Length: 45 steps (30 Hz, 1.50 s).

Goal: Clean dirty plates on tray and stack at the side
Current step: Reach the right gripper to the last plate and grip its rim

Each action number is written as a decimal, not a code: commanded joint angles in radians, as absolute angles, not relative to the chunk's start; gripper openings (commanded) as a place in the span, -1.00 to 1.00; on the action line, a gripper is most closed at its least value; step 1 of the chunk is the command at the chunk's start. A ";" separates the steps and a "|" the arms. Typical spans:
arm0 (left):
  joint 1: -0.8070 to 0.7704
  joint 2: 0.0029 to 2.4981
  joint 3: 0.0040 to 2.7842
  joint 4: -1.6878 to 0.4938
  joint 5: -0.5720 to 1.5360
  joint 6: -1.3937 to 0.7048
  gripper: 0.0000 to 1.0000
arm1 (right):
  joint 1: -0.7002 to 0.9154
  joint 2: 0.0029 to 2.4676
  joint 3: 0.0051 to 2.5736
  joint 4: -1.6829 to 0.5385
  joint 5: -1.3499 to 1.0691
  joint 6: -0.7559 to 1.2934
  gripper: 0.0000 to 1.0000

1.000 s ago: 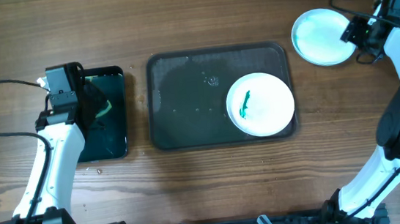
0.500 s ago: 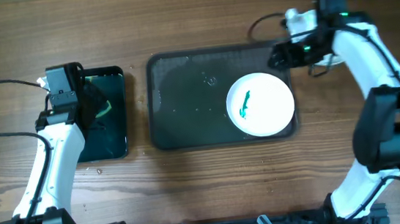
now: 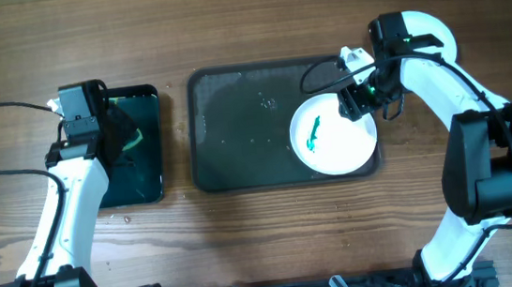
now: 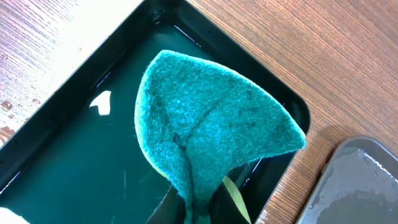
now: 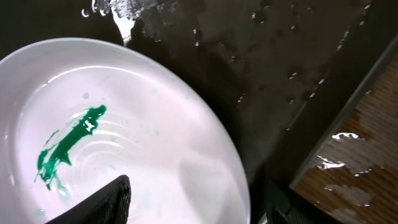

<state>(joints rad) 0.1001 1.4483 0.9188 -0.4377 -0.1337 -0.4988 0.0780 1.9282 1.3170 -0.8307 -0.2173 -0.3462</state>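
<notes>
white plate sits in the right end of the tray, green smear on it. right gripper spread wide at the plate's far-right rim, one finger over the plate, the other outside the rim. left gripper clamps the sponge over the black tray. far right: another plate on the table, mostly hidden by the arm.

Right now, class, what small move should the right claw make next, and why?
Probably lower and close on the rim of the white plate. The right claw is open astride that rim, the green smear is unwiped, and the left claw holds the sponge.
</notes>
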 commanded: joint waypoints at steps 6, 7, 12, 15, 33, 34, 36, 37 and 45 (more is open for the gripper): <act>0.106 1.442 0.914 -0.431 -0.139 -0.506 -0.86 | 0.080 1.927 1.314 -0.862 -0.279 -0.332 0.27; 0.106 1.442 0.914 -0.431 -0.139 -0.506 -0.86 | 0.080 1.927 1.314 -0.868 -0.265 -0.330 0.27; 0.106 1.442 0.914 -0.431 -0.139 -0.505 -0.87 | 0.080 1.927 1.314 -0.850 -0.146 -0.329 0.34; 0.106 1.442 0.914 -0.430 -0.139 -0.505 -0.87 | 0.080 1.927 1.314 -0.788 -0.112 -0.337 0.38; 0.106 1.442 0.914 -0.427 -0.139 -0.505 -0.87 | 0.080 1.927 1.314 -0.847 -0.244 -0.337 0.30; 0.106 1.442 0.914 -0.427 -0.139 -0.505 -0.87 | 0.080 1.927 1.314 -0.851 -0.244 -0.336 0.30; 0.106 1.442 0.914 -0.427 -0.139 -0.505 -0.87 | 0.080 1.927 1.314 -0.854 -0.244 -0.337 0.29; 0.106 1.442 0.914 -0.427 -0.139 -0.505 -0.87 | 0.080 1.927 1.313 -0.854 -0.245 -0.337 0.29; 0.106 1.442 0.914 -0.427 -0.139 -0.505 -0.88 | 0.079 1.927 1.311 -0.834 -0.244 -0.346 0.29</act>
<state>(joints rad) 0.1001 1.4483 0.9188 -0.4339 -0.1337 -0.4992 0.0780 1.9282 1.3167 -0.8444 -0.2211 -0.3359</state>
